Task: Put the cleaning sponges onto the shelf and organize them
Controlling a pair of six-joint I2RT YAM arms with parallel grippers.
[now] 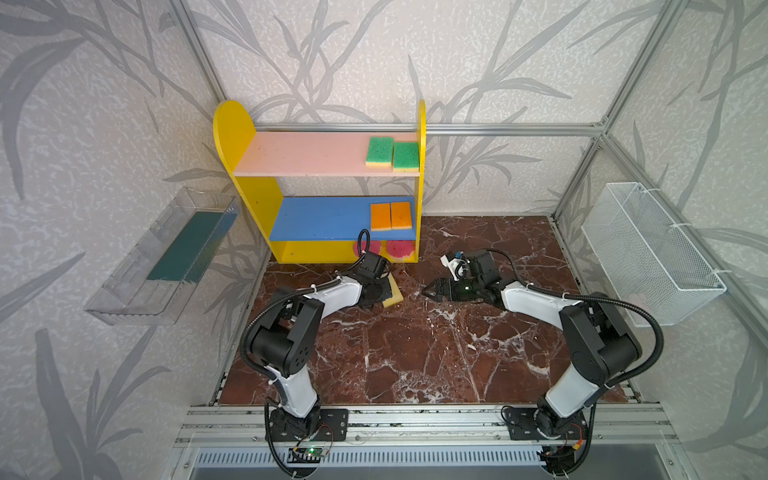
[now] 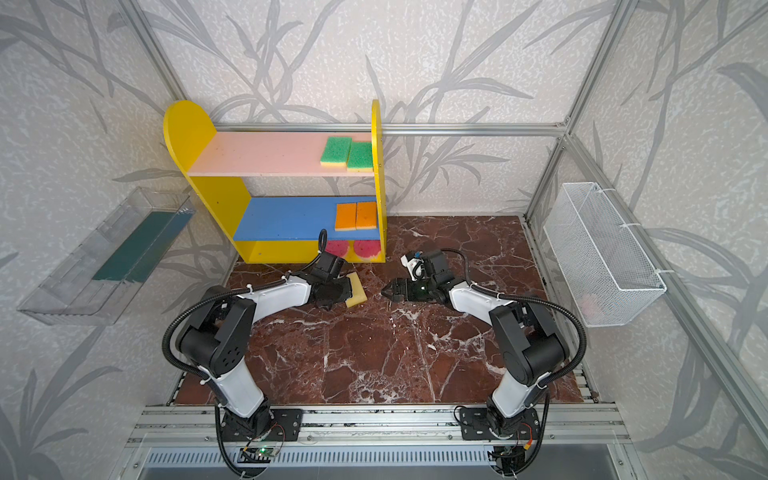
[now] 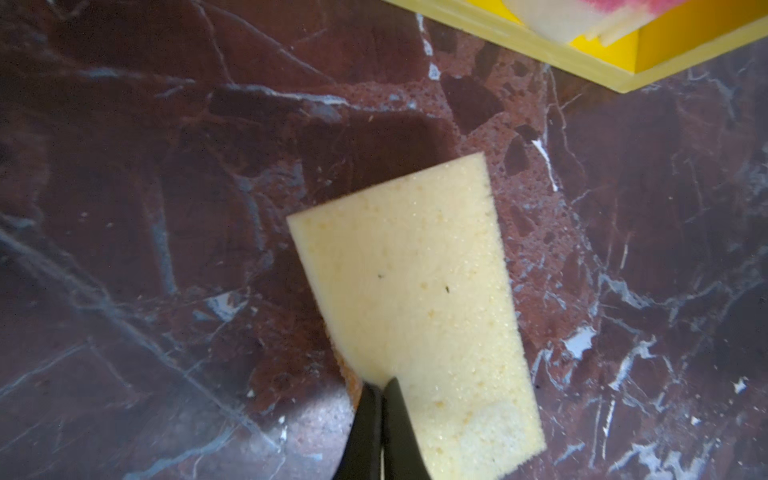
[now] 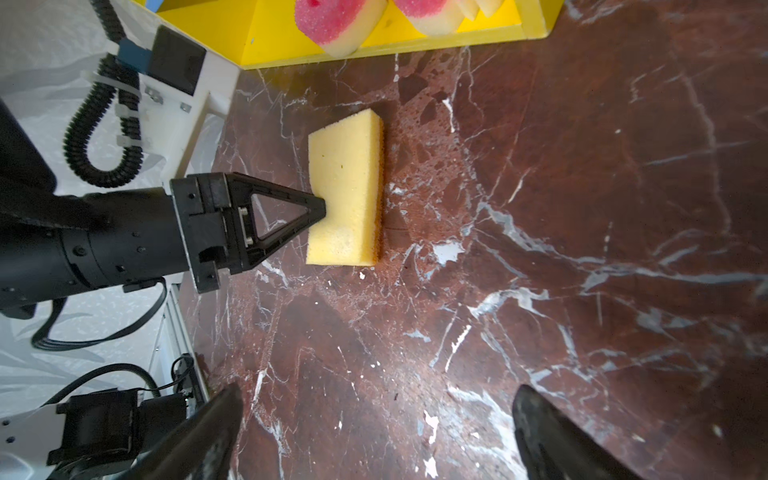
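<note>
The yellow sponge (image 4: 345, 195) lay flat on the bench (image 1: 415, 353), foam side up w/ a thin orange scrub edge showing underneath in the right wrist view. It sat just in front of the shelf (image 1: 245, 124), near the shelf's right end. The left pincer (image 4: 322, 210) was closed on the sponge's left edge, tips pinched nearly together & denting the foam. In the left wrist view its fingers (image 3: 363, 428) met at the sponge's rim, one over the foam, one at its side. In both top views that pincer covered the sponge's left part, so only the right corner showed. The right pincer (image 4: 376, 388) stood wide open w/ nothing btwn its jaws, low over the bench to the right of the sponge, pointing left toward it & clearly apart from it. On the shelf, two green-faced sponges (image 1: 379, 151) sat side by side at the right end of the pink board (image 1: 307, 156). Two orange-faced sponges (image 1: 380, 216) sat likewise on the blue board (image 1: 320, 220), & two pink round sponges (image 1: 400, 249) on the yellow base below, the left one partly hidden. A clear tray (image 1: 124, 291) hung on the left wall, a white wire basket (image 1: 648, 249) on the right wall.
</note>
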